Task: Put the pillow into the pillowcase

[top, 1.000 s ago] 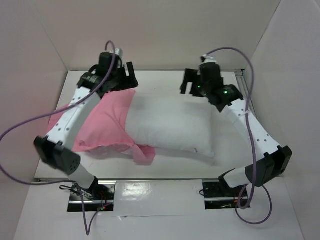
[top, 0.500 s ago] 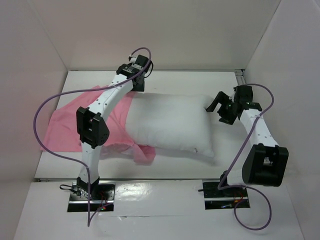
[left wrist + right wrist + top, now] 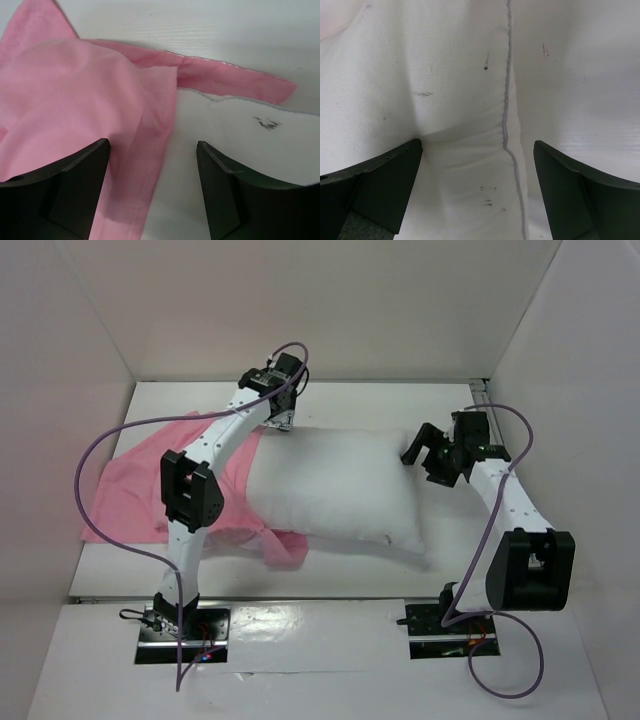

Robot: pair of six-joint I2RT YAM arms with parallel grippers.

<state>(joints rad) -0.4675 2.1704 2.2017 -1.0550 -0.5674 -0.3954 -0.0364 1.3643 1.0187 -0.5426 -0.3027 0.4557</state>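
The pillow (image 3: 335,490) lies with its long axis left to right, its left end meeting the pillowcase (image 3: 130,495) (pink, rumpled). At the pillow's far left corner the left gripper (image 3: 152,150) gapes over pink hem. The right gripper (image 3: 477,150), spread wide, straddles the pillow's right seam.

**No legible text in any view**

No writing, label, brand, number or sign can be read in these pictures. A few small dark marks are seen on the pillow (image 3: 445,75) in the right wrist view (specks and short strokes, not letters). In the left wrist view a dark smudge (image 3: 266,123) is seen on the white surface just beside the hem of the pillowcase (image 3: 75,100). None of these can be made out as characters.
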